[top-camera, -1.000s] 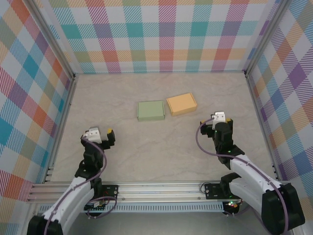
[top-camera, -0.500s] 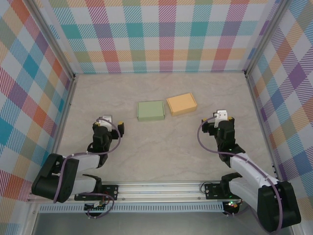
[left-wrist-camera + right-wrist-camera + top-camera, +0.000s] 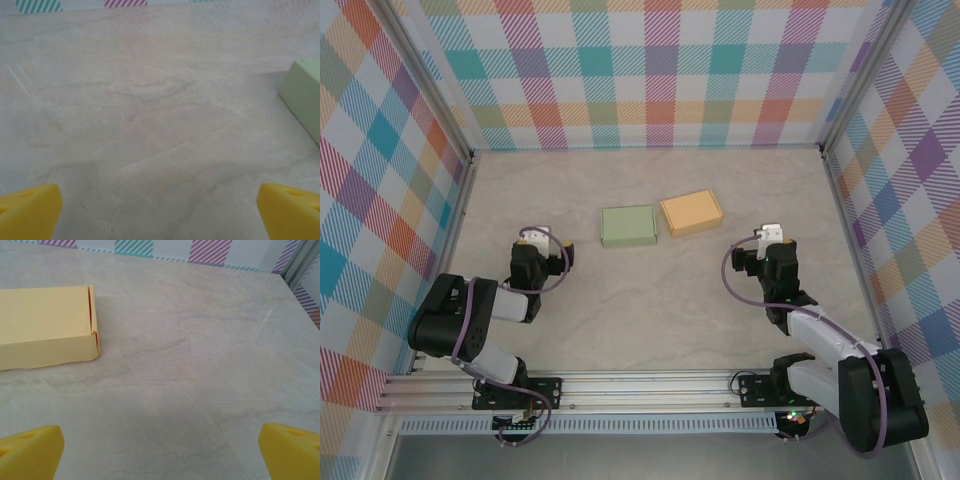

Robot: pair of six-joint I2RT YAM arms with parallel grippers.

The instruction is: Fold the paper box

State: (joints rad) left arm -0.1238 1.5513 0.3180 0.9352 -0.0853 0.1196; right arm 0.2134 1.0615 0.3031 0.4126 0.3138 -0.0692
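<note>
**Left end effector and right end effector spread wide, empty.**
Ahead of them lie green paper box and orange paper box: seemingly light, crushable card, best pinched at edges.

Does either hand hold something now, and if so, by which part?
Nothing is held. The left hand and the right hand are both open, apart from the green box and the orange box.
</note>
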